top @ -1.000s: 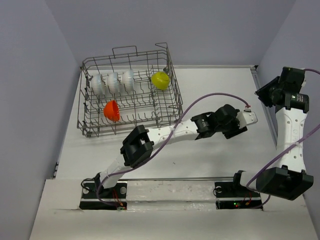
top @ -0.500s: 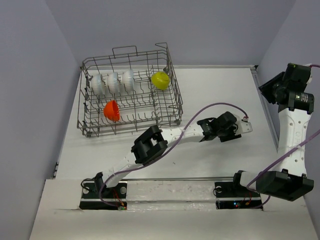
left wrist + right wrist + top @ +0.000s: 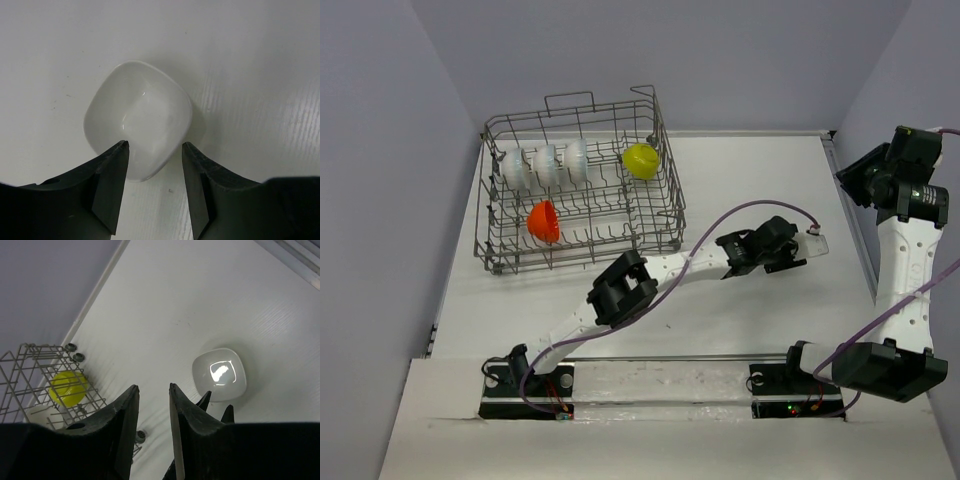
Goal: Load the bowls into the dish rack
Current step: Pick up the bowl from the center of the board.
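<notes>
Top external: the dish rack [image 3: 582, 257] is seen at the far left of the table [image 3: 750, 170], loaded with three pale bowls [image 3: 546, 166], a yellow bowl [image 3: 640, 160] and an orange bowl [image 3: 544, 221]. The left arm [image 3: 670, 270] is stretched out to a loose white bowl [image 3: 817, 243] well to the rack's right. Left wrist: the left gripper [image 3: 152, 187] is held with jaws apart around that bowl's near edge (contact cannot be judged). Right wrist: the right gripper [image 3: 152, 405] is held high, its jaws slightly parted with nothing between them.
</notes>
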Controlling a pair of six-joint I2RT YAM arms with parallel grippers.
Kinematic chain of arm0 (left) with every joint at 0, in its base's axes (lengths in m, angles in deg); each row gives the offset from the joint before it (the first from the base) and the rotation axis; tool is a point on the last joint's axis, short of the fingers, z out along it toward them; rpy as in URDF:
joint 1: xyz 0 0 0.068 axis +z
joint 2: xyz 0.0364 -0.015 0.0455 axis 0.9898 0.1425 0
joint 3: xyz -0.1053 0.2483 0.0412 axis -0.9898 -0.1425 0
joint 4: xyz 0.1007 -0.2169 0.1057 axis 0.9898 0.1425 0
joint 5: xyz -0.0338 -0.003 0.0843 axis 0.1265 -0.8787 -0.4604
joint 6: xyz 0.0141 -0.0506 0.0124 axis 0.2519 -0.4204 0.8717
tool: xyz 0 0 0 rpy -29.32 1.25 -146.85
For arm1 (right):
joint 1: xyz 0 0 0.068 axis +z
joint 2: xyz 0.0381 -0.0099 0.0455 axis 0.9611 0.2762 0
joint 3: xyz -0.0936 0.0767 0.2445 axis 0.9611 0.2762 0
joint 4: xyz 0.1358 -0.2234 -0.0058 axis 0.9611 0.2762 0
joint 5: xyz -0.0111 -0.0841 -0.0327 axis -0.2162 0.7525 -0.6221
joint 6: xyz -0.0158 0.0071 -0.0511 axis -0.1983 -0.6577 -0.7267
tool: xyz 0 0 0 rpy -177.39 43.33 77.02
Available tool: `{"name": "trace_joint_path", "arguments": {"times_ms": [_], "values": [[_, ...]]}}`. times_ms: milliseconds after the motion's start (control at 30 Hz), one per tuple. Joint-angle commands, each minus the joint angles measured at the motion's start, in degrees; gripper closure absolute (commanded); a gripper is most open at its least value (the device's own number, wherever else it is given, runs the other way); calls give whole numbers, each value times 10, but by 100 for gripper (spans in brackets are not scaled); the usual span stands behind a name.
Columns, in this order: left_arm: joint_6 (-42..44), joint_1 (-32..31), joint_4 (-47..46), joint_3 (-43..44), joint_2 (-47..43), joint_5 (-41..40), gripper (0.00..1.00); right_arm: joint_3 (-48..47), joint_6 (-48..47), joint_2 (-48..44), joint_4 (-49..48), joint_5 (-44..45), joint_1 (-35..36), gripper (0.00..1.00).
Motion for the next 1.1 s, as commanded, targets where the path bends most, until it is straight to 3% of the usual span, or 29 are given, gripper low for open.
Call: {"name": "trace_joint_path", "arguments": {"times_ms": [0, 1067], "values": [[18, -1, -3, 25, 4, -5, 41, -23, -1, -8, -5, -8, -3, 63], [38, 0, 38, 72, 45, 27, 38, -13, 0, -6, -13, -9, -3, 63]]}}
